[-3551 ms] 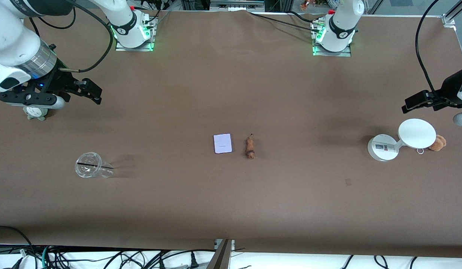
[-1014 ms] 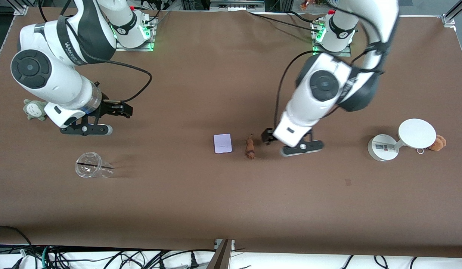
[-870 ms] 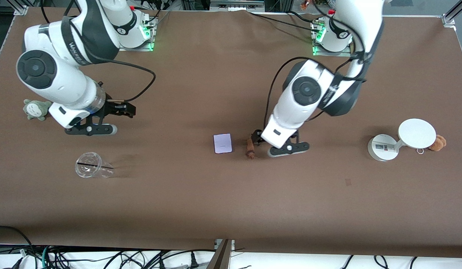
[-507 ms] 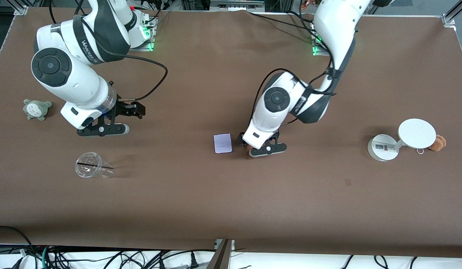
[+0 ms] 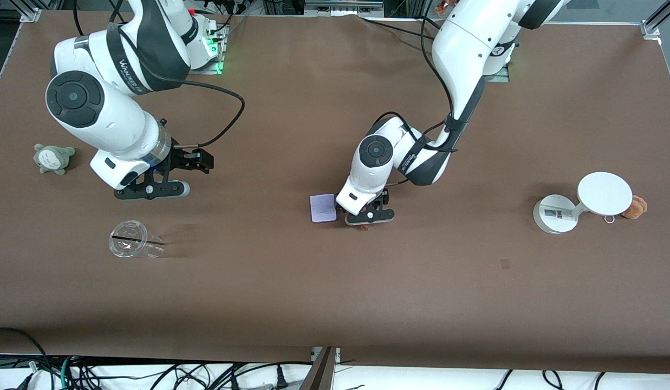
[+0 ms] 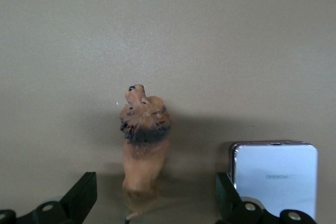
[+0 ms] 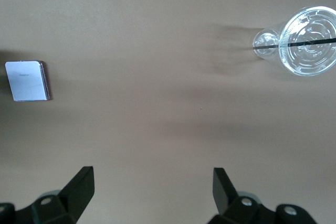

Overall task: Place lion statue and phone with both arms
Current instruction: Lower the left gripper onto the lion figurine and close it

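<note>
1. Left hand (image 6: 152, 203) is down low at mid-bench, its fingers spread wide, and the lion statue (image 6: 143, 140) lies on the brown bench (image 5: 335, 292) right between them, touching neither!
2. The statue's dark-maned head points away from the wrist; in the front view only a scrap of it (image 5: 363, 227) peeks out from under the hand (image 5: 369, 215).
3. Just beside one spread finger lies the phone (image 6: 274, 174), flat, pale face up, with a faint line of writing too small to read; it (image 5: 323, 208) lies on the side toward the right arm's end.
4. Right hand (image 5: 191, 161) hovers over bare bench, its fingers apart and nothing between them.
5. Below that hand, nearer the front camera, a clear plastic cup (image 5: 132, 246) stands upright.
6. The right arm carries lettering that I can't make out.
</note>
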Tool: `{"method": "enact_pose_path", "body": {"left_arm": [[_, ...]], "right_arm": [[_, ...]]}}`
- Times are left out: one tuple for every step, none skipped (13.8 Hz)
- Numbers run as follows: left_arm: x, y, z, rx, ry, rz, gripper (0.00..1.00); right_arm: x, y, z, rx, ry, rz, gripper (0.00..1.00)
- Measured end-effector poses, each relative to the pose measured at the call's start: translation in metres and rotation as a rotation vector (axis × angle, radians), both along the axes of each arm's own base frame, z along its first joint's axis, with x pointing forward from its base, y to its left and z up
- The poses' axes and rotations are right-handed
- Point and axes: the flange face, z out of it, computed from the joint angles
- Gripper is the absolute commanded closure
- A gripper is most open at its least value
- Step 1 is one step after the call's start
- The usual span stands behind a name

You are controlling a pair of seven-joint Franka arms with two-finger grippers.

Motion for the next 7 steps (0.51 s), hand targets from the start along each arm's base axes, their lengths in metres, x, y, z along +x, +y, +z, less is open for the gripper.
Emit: {"method": "enact_pose_path", "body": {"left_arm": [[0.0001,0.0003,-0.0027,0.015,-0.013,-0.017,0.0],[0.0004,0.0007,-0.0032,0.027,-0.023,-0.03,0.0],[0.0009,0.0008,-0.0027,0.036,-0.033,-0.04,0.0],[0.0012,0.0007,-0.0022,0.038,-0.036,-0.043,0.13],[0.0012,0.0005,-0.0022,0.038,-0.036,-0.043,0.48],[0.0011,0.0004,-0.0022,0.038,-0.036,-0.039,0.61],[0.001,0.0003,-0.0022,0.037,-0.036,-0.029,0.8]], "right_arm": [[0.0,0.0001,0.0,0.0,0.0,0.0,0.0],[0.0,0.0002,-0.0001,0.0,0.0,0.0,0.0],[0.0,0.0002,-0.0001,0.0,0.0,0.0,0.0],[0.0,0.0002,-0.0001,0.0,0.0,0.0,0.0],[-0.0001,0.0004,-0.0001,0.0,0.0,0.0,0.0],[-0.0001,0.0005,-0.0002,0.0,0.0,0.001,0.0],[-0.0001,0.0006,-0.0002,0.0,0.0,0.001,0.0]]}}
